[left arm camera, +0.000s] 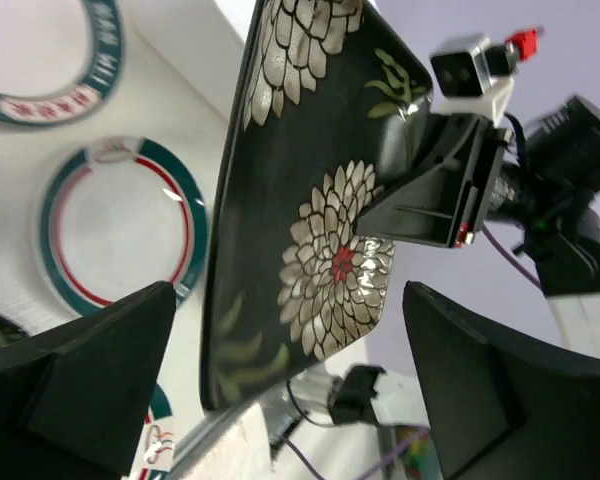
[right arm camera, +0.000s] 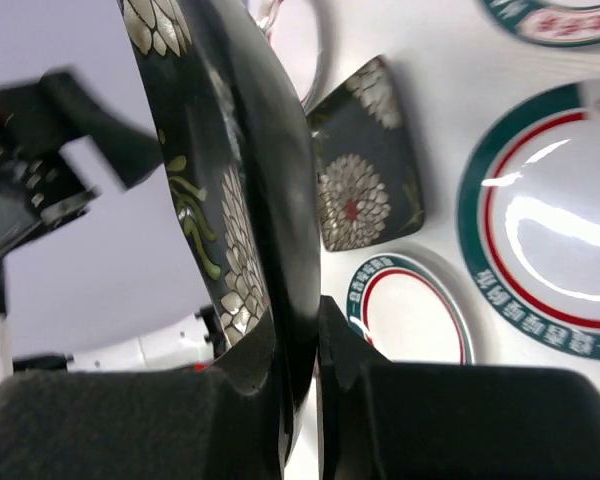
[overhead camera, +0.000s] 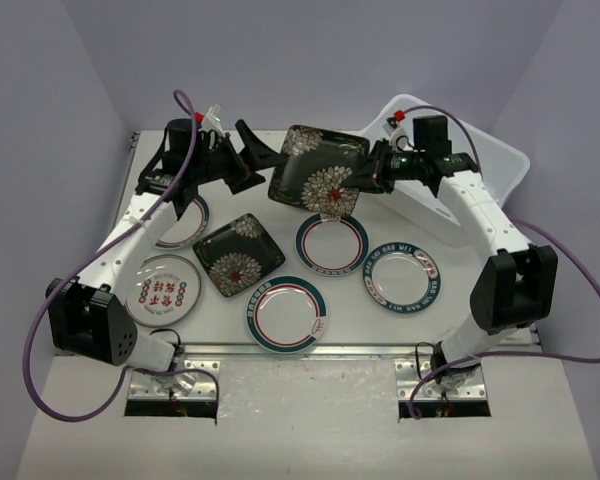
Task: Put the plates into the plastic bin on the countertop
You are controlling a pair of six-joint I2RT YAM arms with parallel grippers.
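A square black plate with white flowers hangs tilted above the countertop. My right gripper is shut on its right edge; in the right wrist view the plate's rim sits pinched in that gripper. My left gripper stands open just left of the plate, its fingers apart from the plate. A second black plate and several round teal-rimmed plates lie on the countertop. The white plastic bin stands at the back right.
Round plates lie at the front middle, front right and front left; another lies partly under the left arm. Purple cables loop beside both arms. Grey walls enclose the back and sides.
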